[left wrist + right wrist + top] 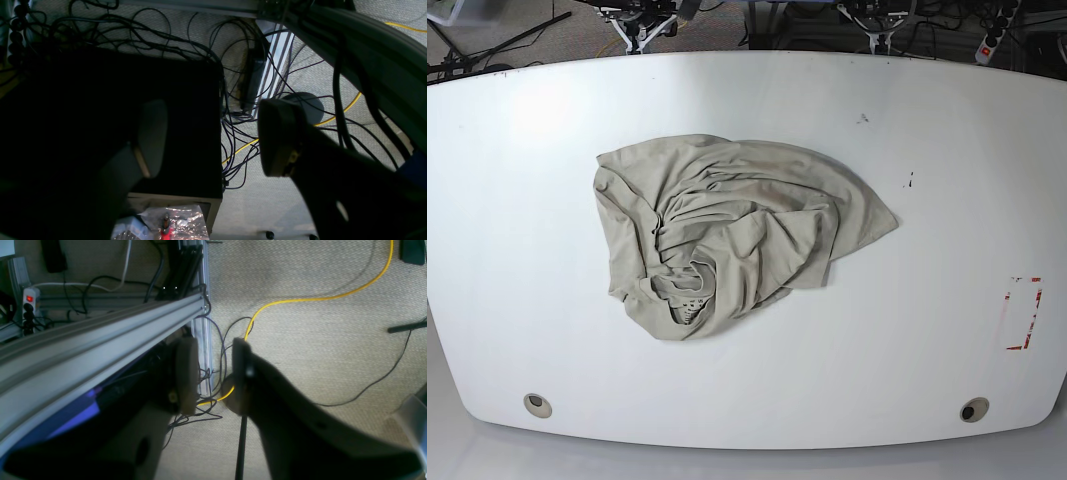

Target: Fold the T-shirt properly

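Left pincer [213, 140] hangs released over the floor, its two dark rounded pads [153, 136] well apart with only cables showing between them. Beneath it lie a tangle of thin black cables [233, 133], a yellow cable [337, 116] and a black box-like block [116, 126] on grey woven carpet [267, 206]. Right pincer [213, 373] is also empty, its jaws standing partly apart with a clear gap; under it runs the same kind of yellow cable [300, 300] over beige woven carpet [317, 350], and a grey slotted aluminium rail [100, 336] crosses just beside its pad. Both pincers show at the top of the base view.

On the white, smooth, oval-edged counter [947, 330] lies the khaki-beige cotton T-shirt [737, 225], crumpled into a soft, heavily wrinkled heap slightly toward the counter's left edge in the base view, and well clear of every edge. Its long axis runs roughly along the counter's length, tilted a little, with a pointed flap of cloth reaching toward the right edge. The round neck opening, with small dark print inside, sits at the heap's near-left part, facing the near edge. A red-marked rectangle [1024, 313] lies near the right edge, and two round grommets [538, 404] sit in the near corners.
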